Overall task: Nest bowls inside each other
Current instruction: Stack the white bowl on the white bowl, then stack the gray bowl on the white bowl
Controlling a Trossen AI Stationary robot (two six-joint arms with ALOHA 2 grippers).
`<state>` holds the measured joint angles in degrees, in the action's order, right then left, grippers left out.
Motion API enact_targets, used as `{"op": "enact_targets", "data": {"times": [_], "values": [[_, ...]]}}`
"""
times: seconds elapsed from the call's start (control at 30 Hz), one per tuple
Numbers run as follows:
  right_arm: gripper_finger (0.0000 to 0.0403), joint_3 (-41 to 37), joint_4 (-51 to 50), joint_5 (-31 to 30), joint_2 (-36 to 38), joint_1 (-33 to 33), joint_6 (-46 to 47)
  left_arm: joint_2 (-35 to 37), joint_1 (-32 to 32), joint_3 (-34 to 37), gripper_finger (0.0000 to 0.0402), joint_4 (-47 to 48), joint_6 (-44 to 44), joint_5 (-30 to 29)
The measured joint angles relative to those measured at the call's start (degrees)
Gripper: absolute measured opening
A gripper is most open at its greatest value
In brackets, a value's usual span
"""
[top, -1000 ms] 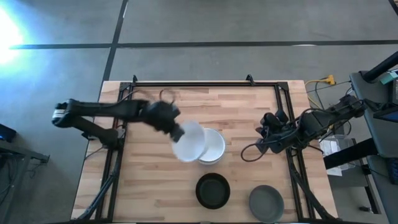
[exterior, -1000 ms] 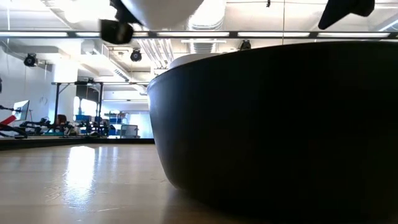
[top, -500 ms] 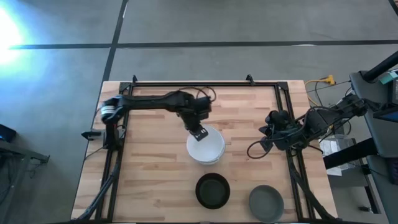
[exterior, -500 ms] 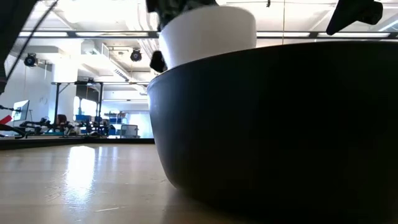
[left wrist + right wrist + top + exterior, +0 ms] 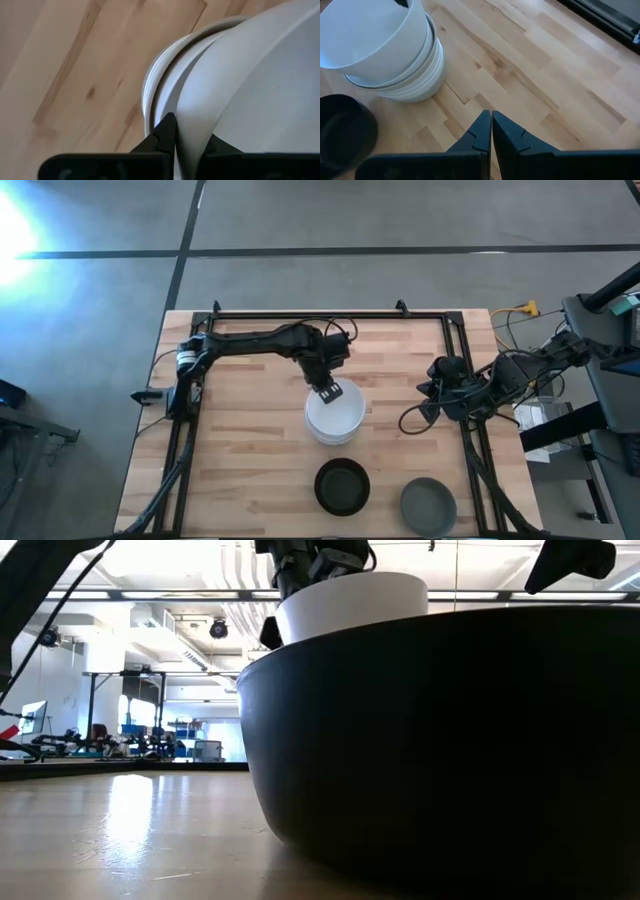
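Over the white bowl stack mid-tabletop, the left tool pinches the round white top bowl's rim; the right tool waits closed, empty.

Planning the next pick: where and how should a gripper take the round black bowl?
Grip the round black bowl by its thin rim, coming straight down from above, one finger inside, one outside. It stands upright and open near the table's front edge, apart from the white stack.
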<state>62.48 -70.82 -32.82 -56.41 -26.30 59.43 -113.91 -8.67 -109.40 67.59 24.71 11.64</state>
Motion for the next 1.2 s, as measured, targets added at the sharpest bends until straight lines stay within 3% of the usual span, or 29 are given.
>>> {"op": "enact_targets", "data": {"times": [0.63, 1.2], "values": [[0.0009, 0.0, 1.7, 0.9, 0.0, 0.0, 0.5, -4.1, 0.0, 0.3, 0.0006, 1.8, -1.4, 1.3], [0.0009, 0.0, 11.4, 1.2, 0.0, 0.0, -4.0, -0.1, 0.0, 0.3, 0.0217, 2.4, -4.1, 1.0]]}}
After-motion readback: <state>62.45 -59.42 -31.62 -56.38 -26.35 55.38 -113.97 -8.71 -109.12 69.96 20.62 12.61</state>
